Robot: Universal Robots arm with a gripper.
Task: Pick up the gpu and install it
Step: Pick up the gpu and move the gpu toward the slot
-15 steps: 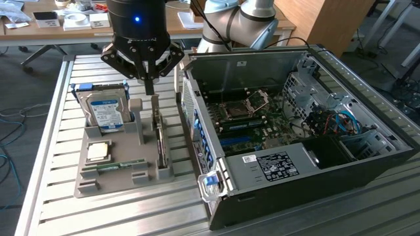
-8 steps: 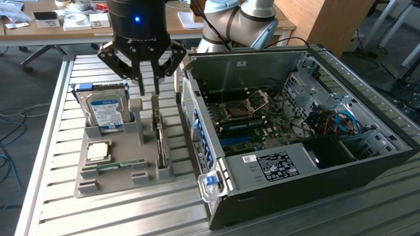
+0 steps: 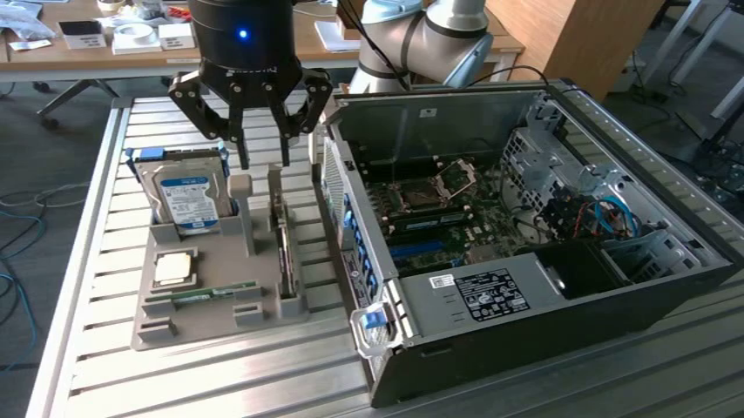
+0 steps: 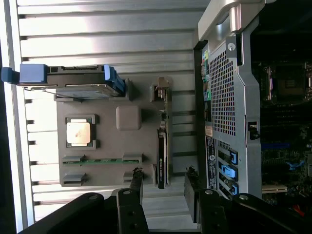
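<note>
**Open gripper above the gpu in its parts tray**

I am looking at a slatted metal table [image 3: 82, 261] with a grey parts tray [image 3: 209, 318] on it. An open computer case [image 3: 651, 287] lies just beside the tray, on the exterior view's right.

The gpu [image 3: 286, 248] stands on its long edge in a slot along the tray's side nearest the case. From both cameras I see it almost edge-on, as a thin, dark, long card held upright between grey supports. In the wrist view the gpu [image 4: 162, 156] is a narrow black strip with a paler metal piece at its far end. I cannot make out its fan face from here.

The gripper [image 3: 265, 164] hangs above the gpu, clear of the card. Its two black fingers are spread wide and grasp nothing. In the wrist view the gripper [image 4: 164, 190] has one finger on either side of the card's line.

The tray also carries a silver hard drive [image 3: 186, 196] with a blue-white label, a square processor chip [image 3: 174, 268] and a green RAM stick [image 3: 215, 292].
</note>
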